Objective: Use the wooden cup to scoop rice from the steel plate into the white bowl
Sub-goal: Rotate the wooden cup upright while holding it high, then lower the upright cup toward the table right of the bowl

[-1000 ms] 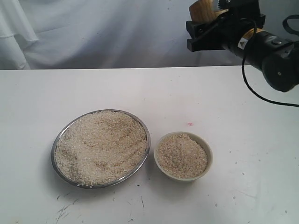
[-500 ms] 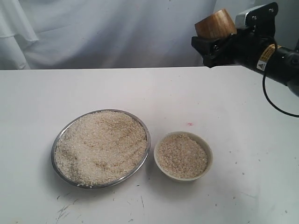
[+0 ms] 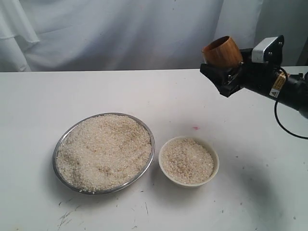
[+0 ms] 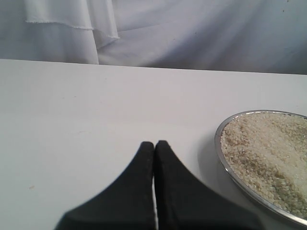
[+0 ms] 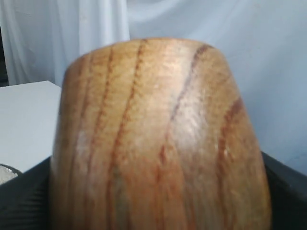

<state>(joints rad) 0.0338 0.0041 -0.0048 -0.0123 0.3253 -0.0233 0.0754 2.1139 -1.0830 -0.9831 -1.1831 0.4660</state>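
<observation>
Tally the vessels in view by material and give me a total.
Metal: 1, the steel plate
Ceramic: 1, the white bowl
Wood: 1, the wooden cup
Total: 3

A wide, shiny steel plate [image 3: 55, 159] sits on the white tabletop [image 3: 38, 106], heaped almost to its rim with pale rice [image 3: 103, 151]. Just beside it to the right stands a small white bowl [image 3: 216, 162], also full of rice. The glossy orange-brown wooden cup [image 3: 222, 52] hangs tilted in the air at the far right, clamped in the right pincer [image 3: 224, 65], with its dark mouth facing up and left.
</observation>
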